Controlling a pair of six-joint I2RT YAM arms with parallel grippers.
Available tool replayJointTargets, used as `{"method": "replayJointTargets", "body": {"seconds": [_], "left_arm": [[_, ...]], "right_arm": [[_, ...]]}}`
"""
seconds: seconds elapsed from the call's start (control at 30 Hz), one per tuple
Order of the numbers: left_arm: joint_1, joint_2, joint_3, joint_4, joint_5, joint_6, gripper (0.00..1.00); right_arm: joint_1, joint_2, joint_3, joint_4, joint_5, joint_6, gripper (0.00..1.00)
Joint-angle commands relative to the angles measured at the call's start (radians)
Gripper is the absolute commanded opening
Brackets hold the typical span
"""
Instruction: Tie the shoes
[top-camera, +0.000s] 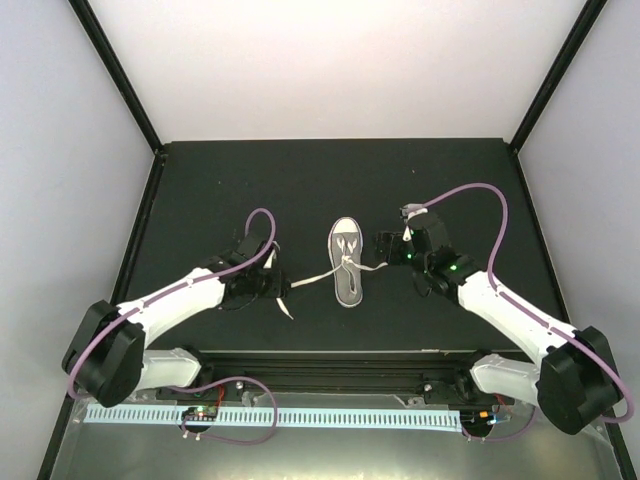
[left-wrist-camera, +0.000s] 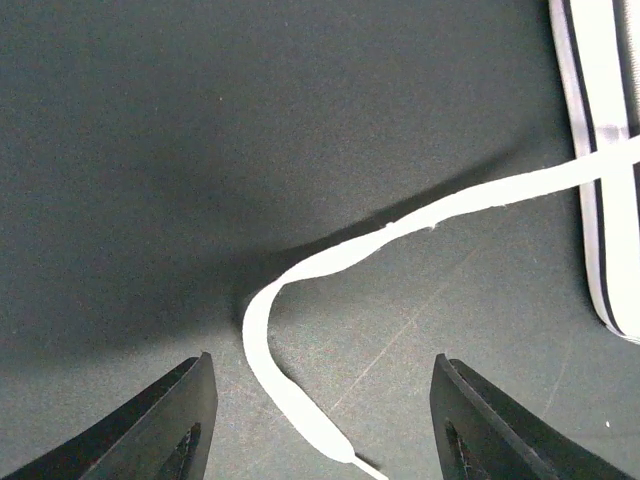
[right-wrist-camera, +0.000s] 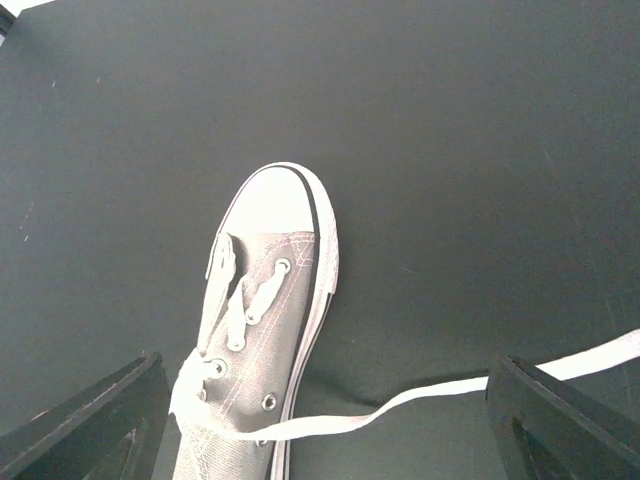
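**Both claws spread beside an untied sneaker at mid-counter**

Top view: the grey sneaker (top-camera: 347, 262) lies near the middle of the black counter (top-camera: 250, 180), toe toward the far edge. There is wide bare surface beyond it and on both sides, out to the counter's edges. The left claw (top-camera: 278, 288) sits low to the sneaker's left, and the right claw (top-camera: 385, 246) is just beside its right flank. One white lace (top-camera: 312, 279) trails left from the eyelets toward the left claw. The other lace (top-camera: 370, 266) runs a short way right toward the right claw.

Left wrist view: the left claw (left-wrist-camera: 322, 400) is spread, its two dark fingers (left-wrist-camera: 180, 425) well apart. The lace (left-wrist-camera: 300, 400) curves down between them on the counter and touches neither. The sneaker's white sole edge (left-wrist-camera: 600, 150) shows at the upper right.

Right wrist view: the right claw (right-wrist-camera: 330, 420) stands wide apart and pinches nothing. The sneaker (right-wrist-camera: 265, 320) lies between and ahead of the fingers, its white toe cap pointing away. A lace (right-wrist-camera: 420, 398) runs from the eyelets off to the right, passing the right finger (right-wrist-camera: 570, 425). Bare counter fills the far half.
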Motion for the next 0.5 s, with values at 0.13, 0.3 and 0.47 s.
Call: {"method": "replayJointTargets", "body": {"seconds": [0.13, 0.3, 0.47], "left_arm": [[-0.024, 0.066, -0.011, -0.011, -0.026, -0.052, 0.52], [-0.025, 0.102, -0.009, 0.008, -0.019, -0.046, 0.48], [-0.024, 0.143, -0.013, 0.028, -0.002, -0.039, 0.42]], "right_arm": [[-0.005, 0.019, 0.006, 0.053, -0.032, 0.023, 0.89], [-0.005, 0.011, -0.004, 0.08, -0.071, 0.0, 0.89], [-0.005, 0.01, -0.004, 0.089, -0.085, -0.019, 0.89]]}}
